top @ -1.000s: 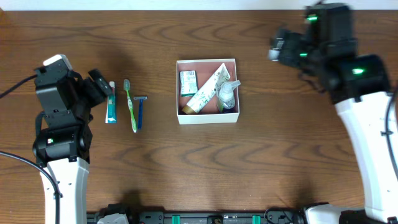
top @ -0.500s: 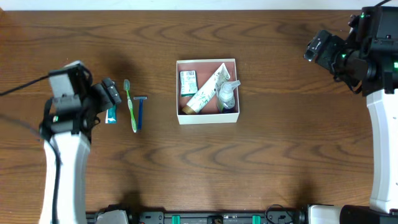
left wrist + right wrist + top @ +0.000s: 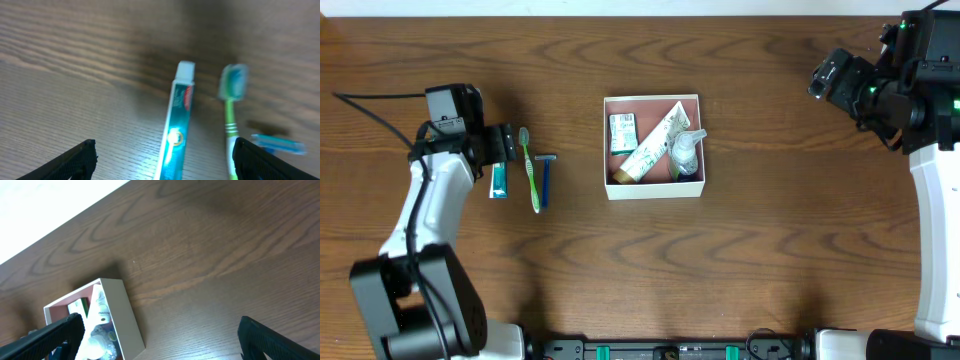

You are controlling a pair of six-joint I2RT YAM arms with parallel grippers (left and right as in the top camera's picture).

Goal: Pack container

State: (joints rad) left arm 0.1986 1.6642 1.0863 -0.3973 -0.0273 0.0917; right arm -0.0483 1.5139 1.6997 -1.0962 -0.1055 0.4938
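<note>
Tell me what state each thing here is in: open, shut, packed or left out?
container: lidless, partly filled.
carton: packed in the container.
large tube: packed in the container.
bottle: packed in the container.
teal tube: capped, lying outside.
toothbrush: lying outside.
razor: lying outside.
left gripper: open, empty, over the teal tube.
right gripper: open, empty, away from the container.

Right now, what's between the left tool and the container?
Overhead view: a green toothbrush, then a blue razor, then bare table up to the container. The teal toothpaste tube lies right by the left tool.
</note>
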